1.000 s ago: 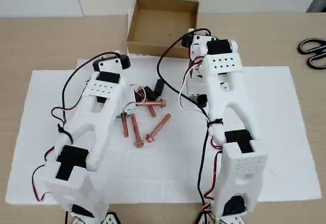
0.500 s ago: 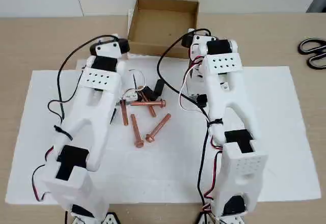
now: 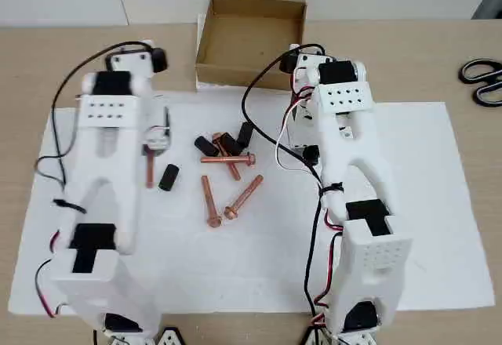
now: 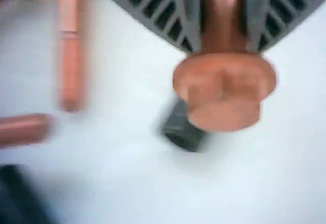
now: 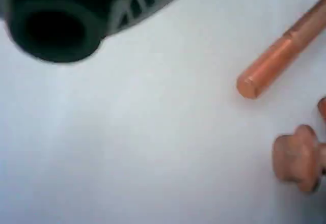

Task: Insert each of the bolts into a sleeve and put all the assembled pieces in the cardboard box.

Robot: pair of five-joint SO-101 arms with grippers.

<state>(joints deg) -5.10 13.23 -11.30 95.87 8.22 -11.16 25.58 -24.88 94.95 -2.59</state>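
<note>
Insertion looks in hand: the left end effector (image 4: 224, 30) pinches a bolt (image 4: 224, 89), the right end effector (image 5: 66, 5) a sleeve (image 5: 51, 30), needing alignment before the cardboard box (image 3: 235, 74).

Between the two arms, the near half of the white sheet (image 3: 259, 266) lies bare, open for either pincer to swing through. Farther in, loose bolts (image 3: 243, 196) and three sleeves (image 3: 230, 143) crowd the middle. The left pincer (image 4: 224, 35), closed on a bolt (image 4: 224, 89), hangs just beside a lone sleeve (image 3: 169, 177), so the gap there is tight. The right arm (image 3: 345, 141) walls the middle off from the bare right part of the sheet; its pincer (image 5: 66, 10) clasps a gripped sleeve (image 5: 51, 30). A black cable (image 3: 245, 102) arcs across the way from the middle to the cardboard box (image 3: 227, 74), whose top is open. Scissors (image 3: 482, 78) lie at the far right edge of the desk (image 3: 47, 63), well apart.
</note>
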